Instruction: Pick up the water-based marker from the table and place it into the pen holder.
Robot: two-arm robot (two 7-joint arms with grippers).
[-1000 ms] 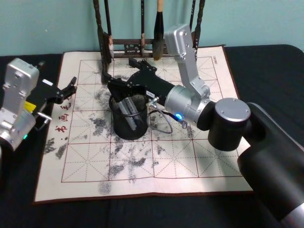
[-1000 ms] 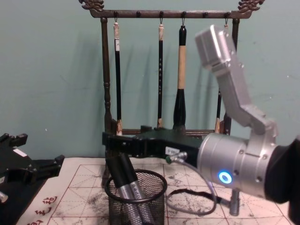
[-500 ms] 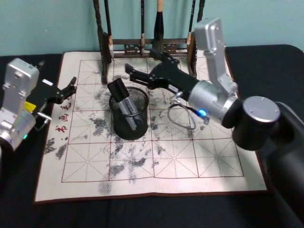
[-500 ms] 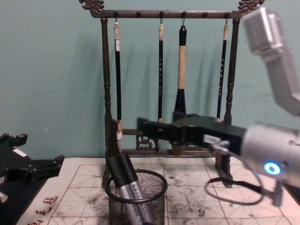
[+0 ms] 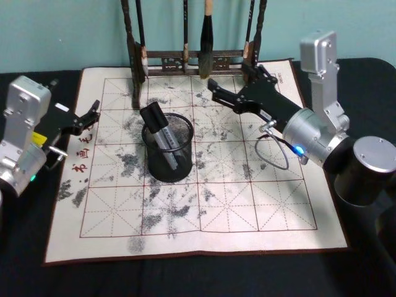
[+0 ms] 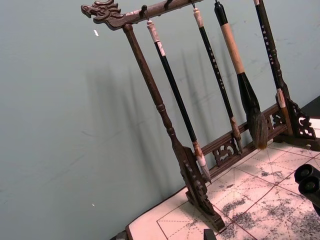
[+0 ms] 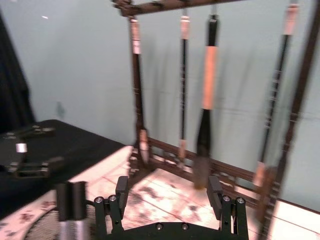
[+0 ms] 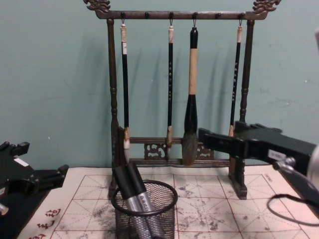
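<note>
The pen holder (image 5: 171,154), a small black mesh cup, stands on the ink-stained mat left of centre. The water-based marker (image 5: 159,131), grey with a black cap, leans inside it next to a second alike one, as the chest view shows for marker (image 8: 133,191) and holder (image 8: 145,215). My right gripper (image 5: 230,78) hovers open and empty to the holder's right and farther back, near the brush rack's right post. It also shows in the chest view (image 8: 219,135) and in its own wrist view (image 7: 168,192). My left gripper (image 5: 88,114) rests open at the mat's left edge.
A tall dark wooden brush rack (image 5: 185,62) with hanging calligraphy brushes stands along the mat's far edge, close behind the right gripper. The gridded mat (image 5: 204,210) lies on a black tabletop (image 5: 185,278). A grey cable (image 5: 272,154) loops under the right wrist.
The right gripper pulled away from above the pen holder, moving right and toward the rack, open. The marker stays leaning in the holder. The left arm has not moved.
</note>
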